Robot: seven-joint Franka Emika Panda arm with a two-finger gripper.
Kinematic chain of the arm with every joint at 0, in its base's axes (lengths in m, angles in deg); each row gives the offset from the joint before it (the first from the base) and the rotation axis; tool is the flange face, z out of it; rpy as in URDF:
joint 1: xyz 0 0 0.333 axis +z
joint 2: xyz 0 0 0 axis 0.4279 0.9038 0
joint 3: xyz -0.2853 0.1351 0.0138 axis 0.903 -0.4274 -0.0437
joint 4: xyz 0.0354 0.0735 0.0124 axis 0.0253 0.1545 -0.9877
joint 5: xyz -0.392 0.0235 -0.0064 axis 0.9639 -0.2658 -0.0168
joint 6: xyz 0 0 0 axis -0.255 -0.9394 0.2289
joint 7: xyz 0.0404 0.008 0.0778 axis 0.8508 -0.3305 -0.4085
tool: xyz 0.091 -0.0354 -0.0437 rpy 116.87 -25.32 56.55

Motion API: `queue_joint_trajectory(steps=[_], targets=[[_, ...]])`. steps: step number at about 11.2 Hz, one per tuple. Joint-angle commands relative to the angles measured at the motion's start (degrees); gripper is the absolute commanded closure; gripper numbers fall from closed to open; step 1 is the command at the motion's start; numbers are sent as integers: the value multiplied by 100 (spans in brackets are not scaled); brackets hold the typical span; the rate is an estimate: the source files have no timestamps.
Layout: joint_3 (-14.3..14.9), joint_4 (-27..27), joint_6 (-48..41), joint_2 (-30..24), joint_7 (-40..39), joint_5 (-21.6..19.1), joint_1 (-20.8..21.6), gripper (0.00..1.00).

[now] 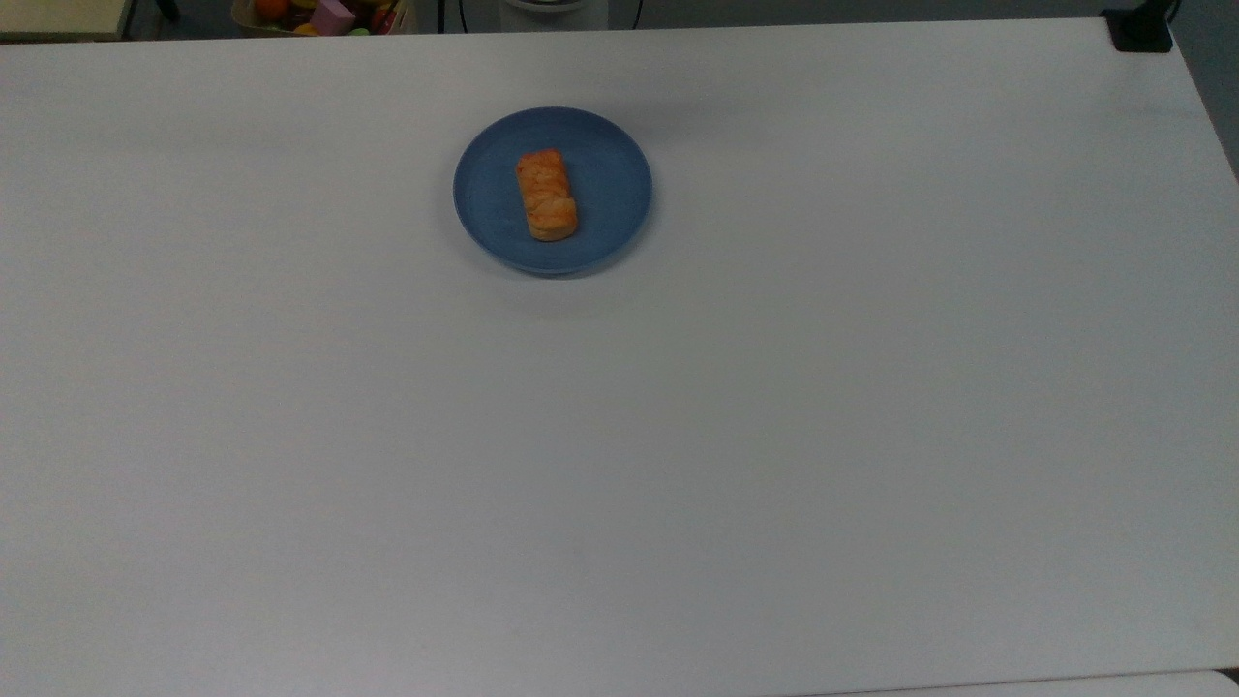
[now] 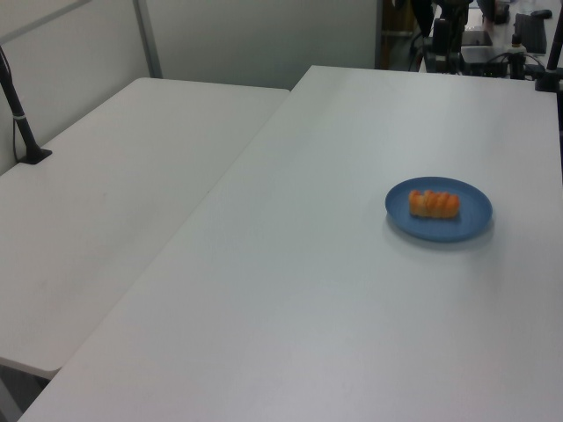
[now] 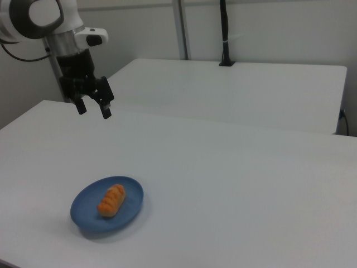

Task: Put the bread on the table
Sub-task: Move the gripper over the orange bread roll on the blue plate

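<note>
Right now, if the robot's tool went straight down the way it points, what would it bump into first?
Probably the bare white table. The tool hangs open, pointing down, and seems set back from the blue plate and bread, though depth is unclear.

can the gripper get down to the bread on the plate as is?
Probably yes. The gripper hangs open above the table, up and away from the plate. The bread lies uncovered in the plate's middle, with nothing beside or above it.
</note>
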Motion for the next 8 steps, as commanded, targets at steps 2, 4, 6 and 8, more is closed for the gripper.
queue_joint_trajectory(steps=[2, 4, 6, 8], targets=[[87, -13, -45, -4, -50, -55, 79, 0], [87, -13, -45, -4, -50, -64, 88, 0], [87, 4, -45, -4, -93, -73, 79, 0], [87, 153, 34, -65, -811, -82, 62, 0]])
